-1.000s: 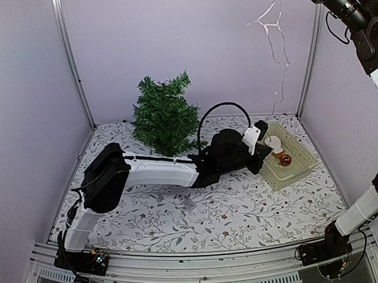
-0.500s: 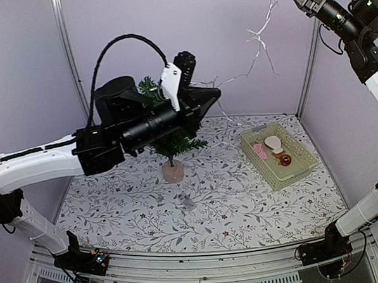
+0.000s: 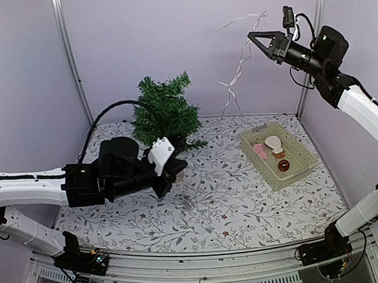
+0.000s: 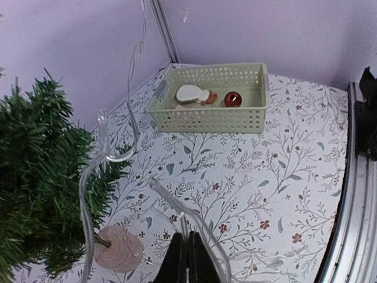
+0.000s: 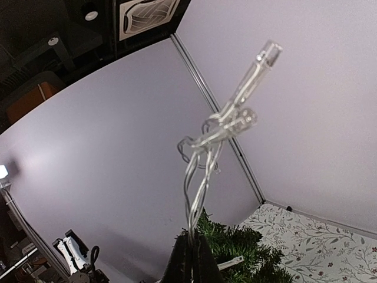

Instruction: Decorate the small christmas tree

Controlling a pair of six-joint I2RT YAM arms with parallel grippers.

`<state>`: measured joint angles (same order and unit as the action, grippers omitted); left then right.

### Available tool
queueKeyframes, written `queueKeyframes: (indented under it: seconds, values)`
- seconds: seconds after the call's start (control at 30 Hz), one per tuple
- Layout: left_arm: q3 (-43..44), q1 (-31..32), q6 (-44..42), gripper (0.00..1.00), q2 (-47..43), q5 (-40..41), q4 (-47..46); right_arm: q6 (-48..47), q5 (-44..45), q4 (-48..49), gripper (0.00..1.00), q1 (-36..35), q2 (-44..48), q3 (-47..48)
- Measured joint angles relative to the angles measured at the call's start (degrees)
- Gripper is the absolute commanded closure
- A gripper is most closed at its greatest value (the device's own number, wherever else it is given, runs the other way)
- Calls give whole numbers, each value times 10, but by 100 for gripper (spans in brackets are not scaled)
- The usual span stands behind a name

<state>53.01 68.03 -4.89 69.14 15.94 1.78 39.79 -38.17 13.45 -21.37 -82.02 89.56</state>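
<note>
Currently the light string (image 5: 235,121) is clamped shut by 2 grippers: right gripper (image 3: 253,35) high above the small christmas tree (image 3: 165,114), left gripper (image 3: 169,188) lower, in front of the tree.

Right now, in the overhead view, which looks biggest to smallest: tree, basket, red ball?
1. small christmas tree
2. basket, close to the tree in apparent size
3. red ball, clearly smallest

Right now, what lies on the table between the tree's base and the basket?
Only flowered tabletop, nothing on it; a clear wire crosses that stretch in the left wrist view.
</note>
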Motion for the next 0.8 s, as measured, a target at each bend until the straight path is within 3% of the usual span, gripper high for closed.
queueKeyframes:
  seconds: [0.13,0.27,0.4,0.6,0.8]
  values:
    - [-27,6,-3,100,67,28,-41,-2,-1,4,100,0,0,-44]
    - [-28,7,-11,62,152,56,-94,-6,-16,10,100,3,0,-75]
    - [-22,11,-12,46,165,35,-96,-16,-57,31,100,13,6,-106]
    - [-2,15,-2,38,80,-14,-83,-26,-118,56,100,27,31,-168]
    - [75,8,-14,50,42,-42,-63,-17,-192,97,100,28,37,-200]
